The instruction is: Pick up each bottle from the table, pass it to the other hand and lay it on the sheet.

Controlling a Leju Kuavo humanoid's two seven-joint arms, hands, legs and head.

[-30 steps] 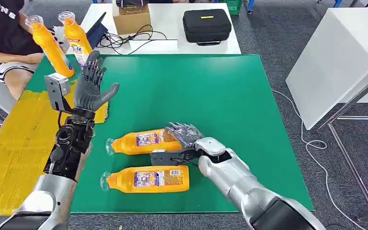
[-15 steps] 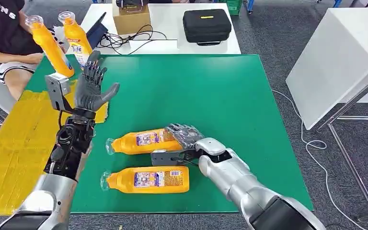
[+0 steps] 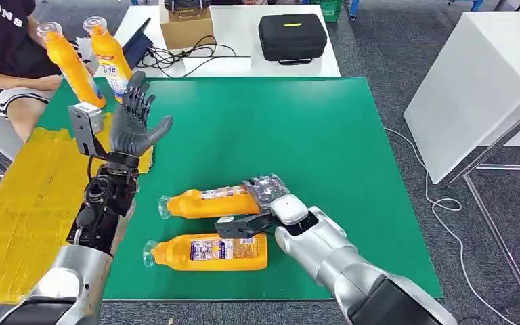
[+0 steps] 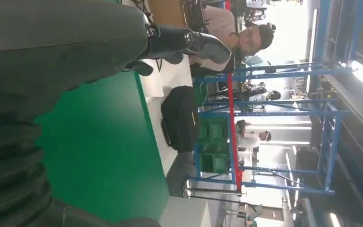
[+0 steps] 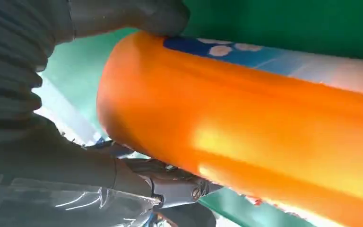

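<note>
Nearest you, one orange bottle (image 3: 206, 252) lies flat on the green table (image 3: 325, 135), close to the front edge, its clear cap pointing toward your left side, untouched by either hand. Just beyond it, your right hand (image 3: 265, 191) is wrapped around the base end of a second orange bottle (image 3: 206, 202); in the right wrist view the thumb and the darker fingers (image 5: 170, 187) close round the orange body (image 5: 264, 137) from both sides, so this bottle is firmly grasped. It points cap-first toward your left, roughly parallel to the nearer bottle, and whether it rests on the table or sits slightly clear of it cannot be told. Further back on your left, your left hand (image 3: 134, 122) stands raised over the table's left part, palm turned toward the middle, fingers spread and upright, holding nothing. Beneath and beside that arm, the yellow sheet (image 3: 20, 203) covers the table's left side. At the far left corner two more orange bottles (image 3: 89, 59) stand upright beside a seated person. Beyond the green surface, a white table carries a black case (image 3: 292, 36), a cardboard box (image 3: 185, 26) and loose cables.
</note>
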